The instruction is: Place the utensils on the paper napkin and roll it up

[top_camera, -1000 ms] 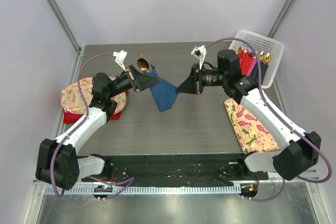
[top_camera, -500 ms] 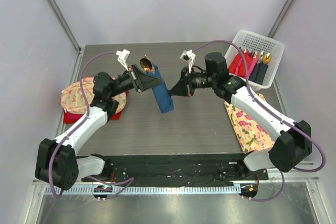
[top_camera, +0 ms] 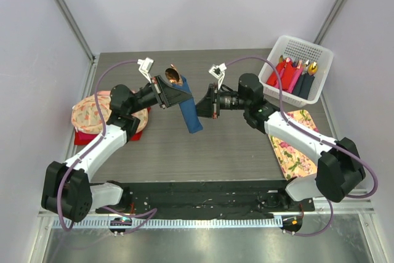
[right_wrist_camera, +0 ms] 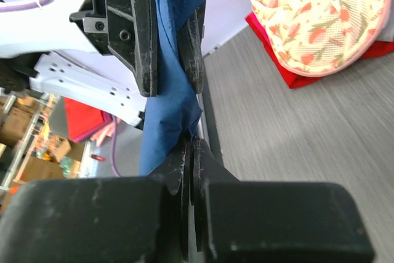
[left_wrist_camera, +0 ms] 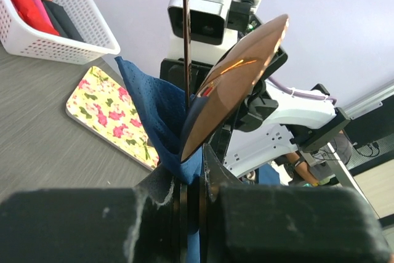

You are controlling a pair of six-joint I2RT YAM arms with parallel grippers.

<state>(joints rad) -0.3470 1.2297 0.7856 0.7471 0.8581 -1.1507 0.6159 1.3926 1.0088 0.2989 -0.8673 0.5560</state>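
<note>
The dark blue paper napkin point(top_camera: 191, 114), loosely rolled into a long bundle, is held up over the middle of the grey wood-grain tabletop point(top_camera: 234, 152), slanting from far left down to near right. The left claw point(top_camera: 182, 94) is clamped shut around its far end. From that end the shiny round bowl of a copper-brown metal spoon point(top_camera: 172, 77) pokes out, with a slim copper-brown stem point(left_wrist_camera: 185, 35) beside it in the left wrist view. The right claw point(top_camera: 199, 108) meets the bundle from the right, its fingers pressed together on a fold of the blue paper. At the far right stands a white perforated plastic basket point(top_camera: 322, 54). A flat floral-patterned cloth point(top_camera: 294, 146) lies near right on the tabletop.
</note>
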